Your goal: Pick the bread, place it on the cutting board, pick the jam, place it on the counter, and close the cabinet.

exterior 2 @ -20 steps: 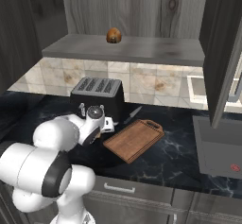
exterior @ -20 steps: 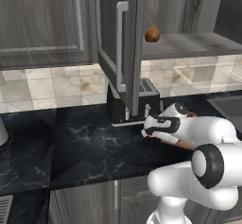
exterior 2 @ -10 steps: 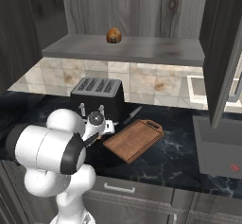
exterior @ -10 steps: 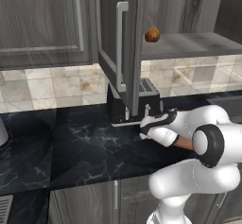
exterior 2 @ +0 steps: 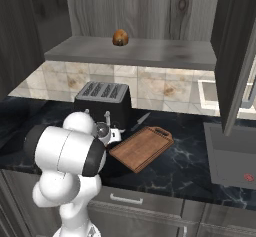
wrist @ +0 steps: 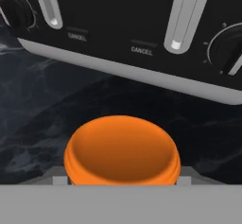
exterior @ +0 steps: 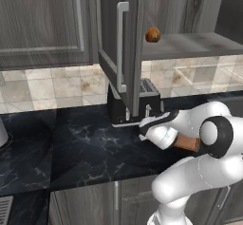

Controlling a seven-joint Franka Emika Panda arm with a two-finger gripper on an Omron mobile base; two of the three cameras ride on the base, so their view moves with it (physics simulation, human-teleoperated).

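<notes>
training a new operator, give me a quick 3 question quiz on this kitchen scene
1. True or false: the bread lies on the cutting board.
2. What does the hand view show between the fingertips: A) an orange jam jar, B) a knife, C) a mug?
3. Which appliance stands on the counter just beyond the gripper?

Key: 1. False, it sits on the open cabinet shelf. 2. A. 3. The black toaster.
</notes>
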